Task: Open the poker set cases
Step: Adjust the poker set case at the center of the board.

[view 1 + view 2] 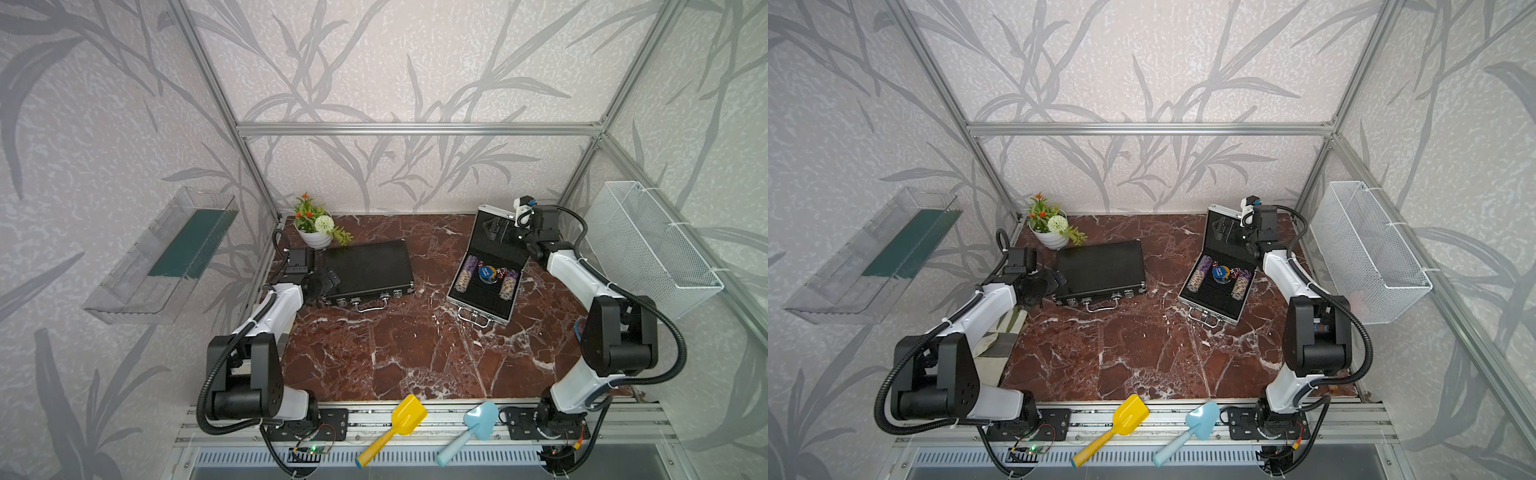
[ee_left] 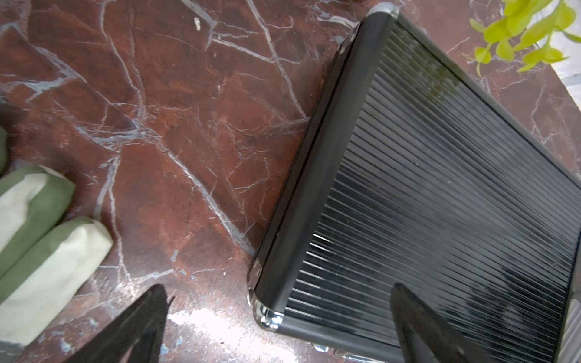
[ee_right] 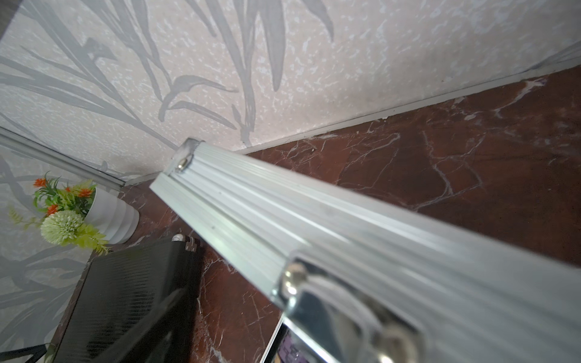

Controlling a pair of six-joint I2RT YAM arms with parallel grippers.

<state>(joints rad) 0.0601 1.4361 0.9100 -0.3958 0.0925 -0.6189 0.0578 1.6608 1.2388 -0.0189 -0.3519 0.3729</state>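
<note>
**Nearer arm: the left**

I'm hovering the left gripper (image 2: 279, 287), open and empty, at the left end of the black case (image 1: 365, 266), left of centre in a top view. Its long axis is running across frame, latches (image 1: 397, 293) on the lower edge. The silver case (image 1: 478, 309) is standing open; I can't tell how the right gripper (image 1: 521, 216) stands.

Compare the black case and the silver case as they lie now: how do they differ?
The black case is shut, lid flat; the silver case stands open, lid raised, showing chips. The black case looks larger than the silver case. The black case has a ribbed dark shell; the silver case a bright metal frame. Both rest on the marble table, handles toward the robot's base.
</note>
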